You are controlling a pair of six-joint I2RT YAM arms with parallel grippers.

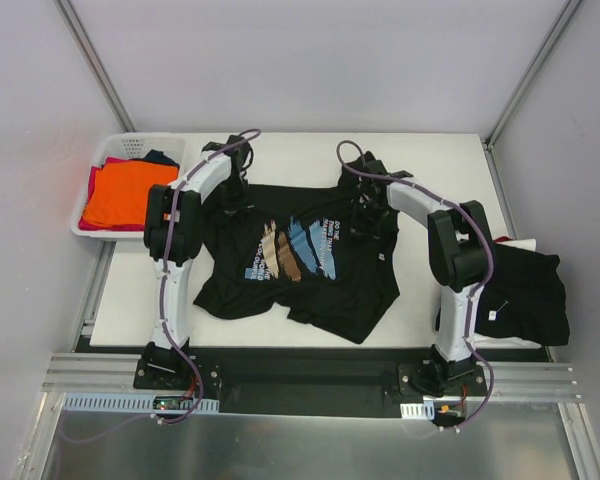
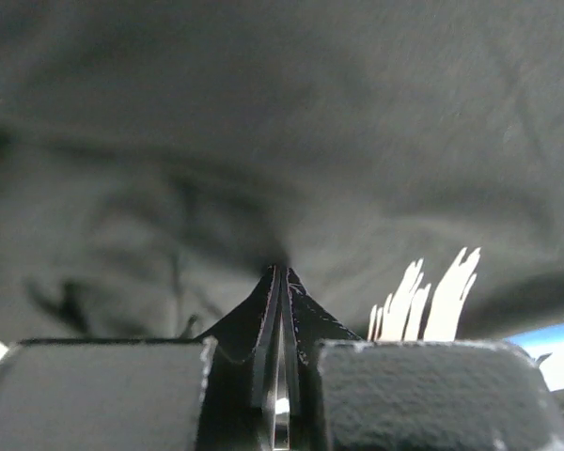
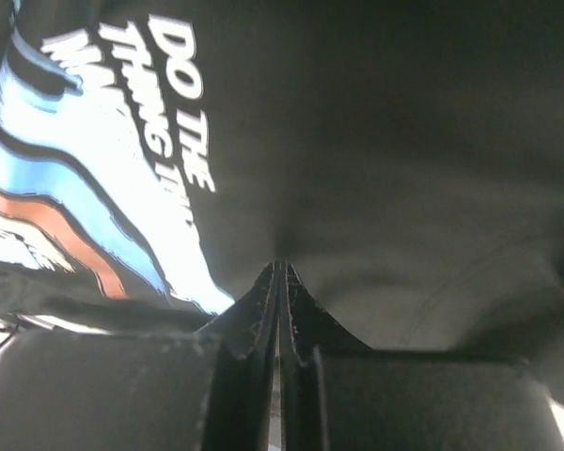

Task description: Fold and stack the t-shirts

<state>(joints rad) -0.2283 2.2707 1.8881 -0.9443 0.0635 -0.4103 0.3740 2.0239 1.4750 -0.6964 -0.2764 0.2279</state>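
The left end effector (image 2: pixel 282 282) and right end effector (image 3: pixel 280 277) are each clenched on a black cloth t-shirt with blue, tan and brown brush-stroke print (image 1: pixel 300 260), spread unfolded beneath them on the white desk (image 1: pixel 430 160). Right of the right end effector a dark t-shirt pile (image 1: pixel 525 285) is seen; beyond the left, orange and red t-shirts (image 1: pixel 130 195) remain in a white lattice basket (image 1: pixel 83 215). Most folding is judged outstanding.

My left arm (image 1: pixel 175 290) and right arm (image 1: pixel 412 197) are white shells with black joints, a purple-grey cable (image 1: pixel 340 155) looping along each. My fingers (image 2: pixel 103 395) are matte black blocks with grainy faces and thin tips.
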